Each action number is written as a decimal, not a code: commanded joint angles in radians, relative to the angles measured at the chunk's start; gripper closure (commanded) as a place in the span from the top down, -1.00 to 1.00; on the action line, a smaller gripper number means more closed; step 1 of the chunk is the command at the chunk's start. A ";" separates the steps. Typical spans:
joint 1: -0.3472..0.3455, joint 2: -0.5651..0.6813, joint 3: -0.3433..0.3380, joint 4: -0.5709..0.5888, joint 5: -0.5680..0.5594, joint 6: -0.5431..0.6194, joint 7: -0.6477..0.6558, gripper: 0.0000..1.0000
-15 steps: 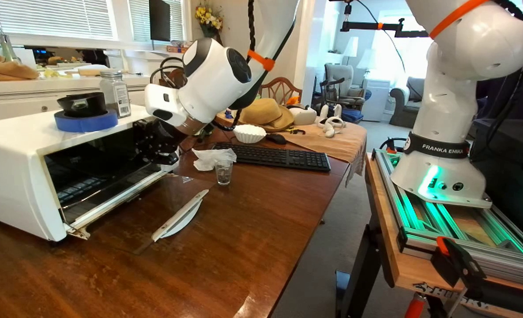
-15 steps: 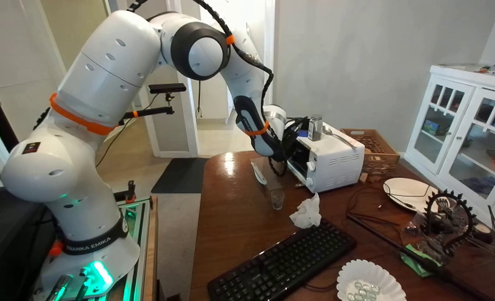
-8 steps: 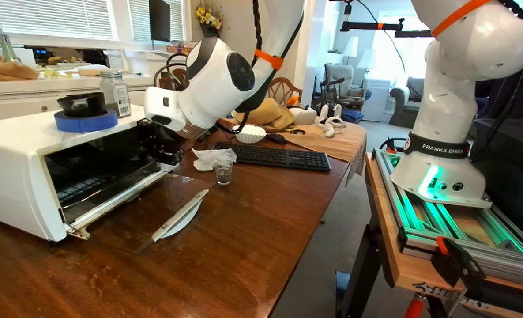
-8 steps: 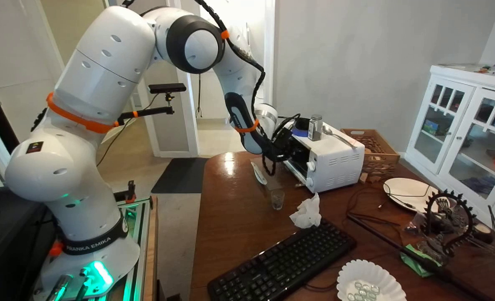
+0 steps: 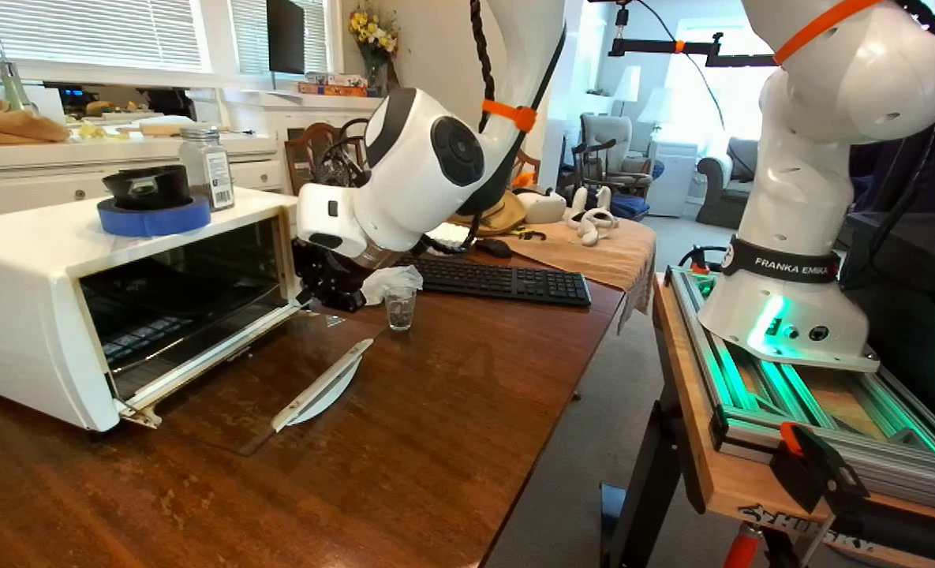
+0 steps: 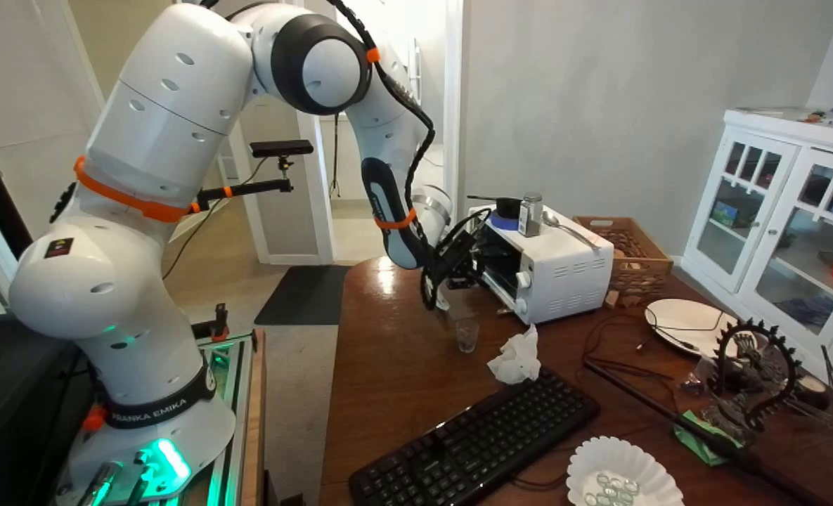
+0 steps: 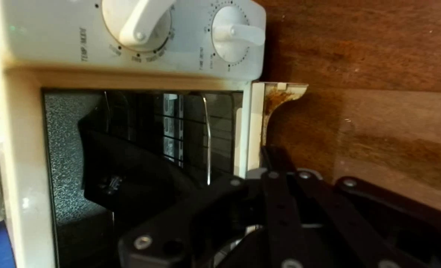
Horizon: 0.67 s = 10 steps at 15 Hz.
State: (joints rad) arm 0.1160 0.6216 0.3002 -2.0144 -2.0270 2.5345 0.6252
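Holding the pincer [image 7: 274,158] fully closed, I see nothing between its fingers. In the wrist view its tips sit over the lower lip of the white toaster oven [image 6: 567,288], just beside the rusty hinge bracket [image 7: 276,97] at the end with the control knobs [image 7: 232,33]; whether they touch it I cannot tell. The wrist is rolled, so the oven stands on its side in that view. In both exterior views my arm [image 6: 181,81] is arched: in an exterior view it rises from its base, bends high at the elbow, then drops steeply to a wrist angled at the oven's mouth.

The oven stands on the desk [image 5: 435,402], its glass door [image 5: 270,379] folded down and the white door handle [image 5: 321,387] lying out in front. Inside are a wire rack [image 7: 208,141] and a dark shape I cannot identify. On top sit a roll of blue tape [image 5: 154,220] with a small black pan [image 5: 145,188] on it, a jar [image 5: 213,170] and a spoon [image 6: 569,229].

Near the pincer stands a drinking glass [image 5: 401,309]; farther out come a crumpled tissue [image 6: 518,357], a keyboard [image 6: 483,443] and a fluted bowl [image 6: 592,457]. A wicker basket [image 6: 637,281] stands beside the oven.
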 commanded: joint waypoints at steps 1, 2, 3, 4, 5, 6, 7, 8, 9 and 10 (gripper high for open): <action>0.008 -0.032 -0.005 -0.030 0.014 -0.025 0.006 -1.00; 0.010 -0.034 -0.006 -0.028 0.019 -0.029 -0.004 -1.00; 0.011 -0.037 -0.008 -0.027 0.025 -0.036 -0.010 -1.00; 0.012 -0.039 -0.009 -0.026 0.033 -0.041 -0.016 -1.00; 0.009 -0.036 -0.009 -0.020 0.035 -0.033 -0.021 -1.00; 0.009 -0.032 -0.010 -0.013 0.036 -0.028 -0.028 -1.00; 0.010 -0.029 -0.011 -0.007 0.033 -0.027 -0.034 -1.00; 0.013 -0.022 -0.014 0.004 0.029 -0.031 -0.047 -1.00; 0.013 -0.018 -0.017 0.012 0.034 -0.030 -0.064 -1.00; 0.014 -0.011 -0.019 0.024 0.032 -0.029 -0.084 -1.00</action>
State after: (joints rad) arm 0.1159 0.6023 0.2946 -2.0106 -2.0242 2.5181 0.6028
